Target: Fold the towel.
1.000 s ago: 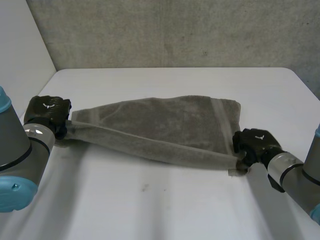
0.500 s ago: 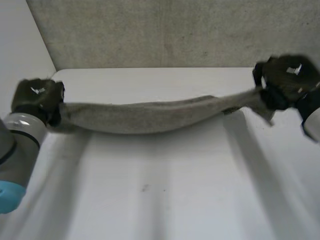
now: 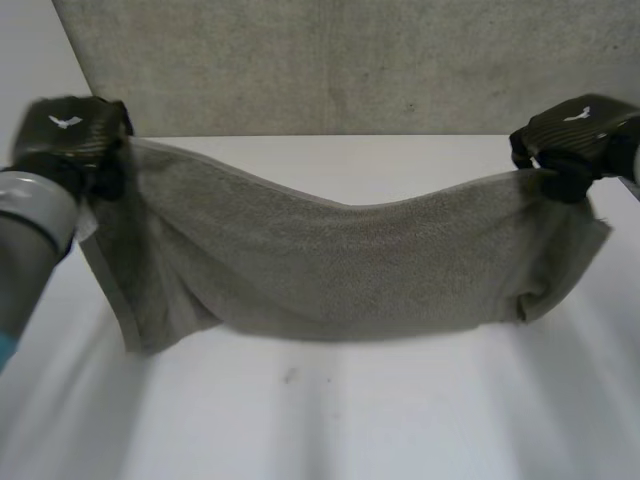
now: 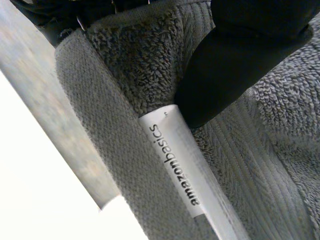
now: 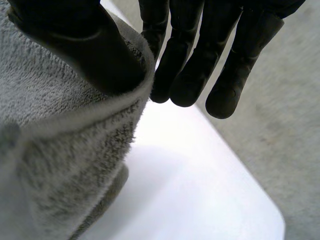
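Grey towel (image 3: 340, 265) sags over the white worktop (image 3: 350, 420), left hand (image 3: 70, 135) and right hand (image 3: 575, 130) each pinching an upper corner between fingers (image 5: 185, 75).

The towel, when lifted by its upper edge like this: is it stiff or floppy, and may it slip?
Probably very floppy: the towel sags in the middle between the left hand and the right hand, and its ends hang in loose folds. Its pile looks thick and fuzzy, so it likely grips well rather than slips.
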